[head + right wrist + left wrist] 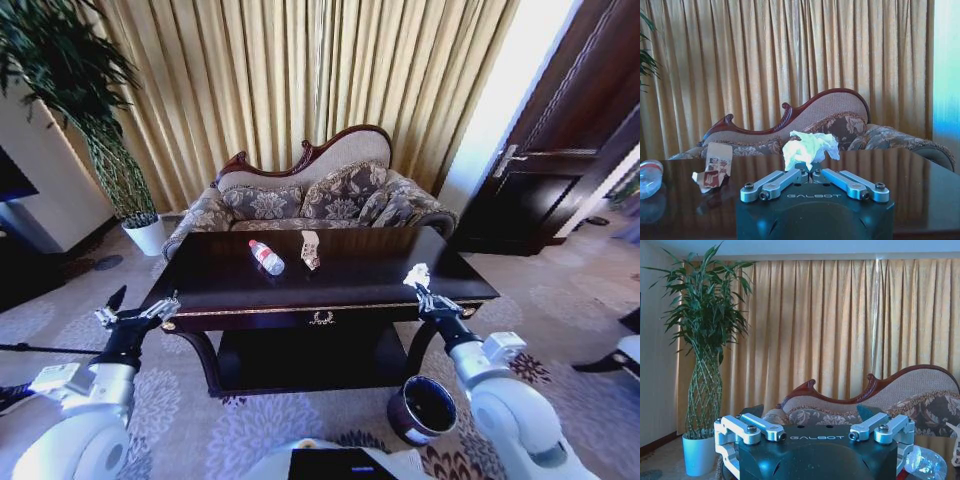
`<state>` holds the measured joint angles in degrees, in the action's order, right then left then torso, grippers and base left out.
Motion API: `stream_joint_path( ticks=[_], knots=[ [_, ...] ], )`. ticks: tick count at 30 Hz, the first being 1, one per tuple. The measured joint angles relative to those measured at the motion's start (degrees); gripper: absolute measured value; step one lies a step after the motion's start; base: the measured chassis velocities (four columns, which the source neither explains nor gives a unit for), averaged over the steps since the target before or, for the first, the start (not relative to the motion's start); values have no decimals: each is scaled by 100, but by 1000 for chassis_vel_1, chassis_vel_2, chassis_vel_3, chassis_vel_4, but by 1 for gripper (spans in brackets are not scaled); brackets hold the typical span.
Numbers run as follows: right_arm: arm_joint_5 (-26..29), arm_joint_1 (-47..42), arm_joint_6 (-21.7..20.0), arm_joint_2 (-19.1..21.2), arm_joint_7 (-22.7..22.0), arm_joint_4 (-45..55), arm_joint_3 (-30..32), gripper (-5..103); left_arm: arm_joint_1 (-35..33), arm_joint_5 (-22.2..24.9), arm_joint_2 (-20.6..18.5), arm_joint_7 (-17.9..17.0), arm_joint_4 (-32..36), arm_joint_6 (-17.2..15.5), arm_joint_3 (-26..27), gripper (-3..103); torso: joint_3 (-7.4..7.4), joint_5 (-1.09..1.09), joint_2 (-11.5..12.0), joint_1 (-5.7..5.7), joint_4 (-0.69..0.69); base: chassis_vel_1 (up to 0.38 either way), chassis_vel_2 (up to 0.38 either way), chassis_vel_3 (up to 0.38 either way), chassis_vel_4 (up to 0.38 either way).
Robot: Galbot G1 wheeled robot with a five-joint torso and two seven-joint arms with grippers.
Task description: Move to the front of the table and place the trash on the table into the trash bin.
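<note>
Table (330, 290): dark, glossy, gold-trimmed, with a lower shelf; its front edge faces the robot, both front corners just ahead of the arms. Open carpet lies at each end of it.

Sofa (320, 195): at 12 o'clock, close behind the table's far edge. Curtains (300, 80) hang behind it.

Plant (90, 100) in a white pot (148, 237): at 10 o'clock, by the wall. Dark door (560, 150): at 2 o'clock.

Bottle (267, 257): clear, red-and-white label, lying on its side near the table's middle.

Wrapper (310, 250): tan, crumpled, just right of the bottle, apart from it.

Trash bin (421, 409): dark, round, on the carpet at 5 o'clock, below the table's front right corner.

Right hand (418, 285): above the front right corner, fingers closed on a crumpled white scrap (809, 148), which sticks up from the fingertips.

Left hand (137, 312): off the front left corner at 8 o'clock, fingers spread wide, holding nothing.
</note>
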<state>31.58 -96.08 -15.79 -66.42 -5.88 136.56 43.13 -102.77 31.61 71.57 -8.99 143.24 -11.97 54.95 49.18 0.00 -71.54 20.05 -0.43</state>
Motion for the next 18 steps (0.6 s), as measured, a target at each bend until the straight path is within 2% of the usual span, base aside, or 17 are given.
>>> stream_joint_path(
  ticks=[18],
  knots=[
    [-118,6,105,-52,-9,-153,-67,0,-41,-23,17,44,0,30,37,100,0,0,0,-1,0,107,-103,-101,105]
  ],
)
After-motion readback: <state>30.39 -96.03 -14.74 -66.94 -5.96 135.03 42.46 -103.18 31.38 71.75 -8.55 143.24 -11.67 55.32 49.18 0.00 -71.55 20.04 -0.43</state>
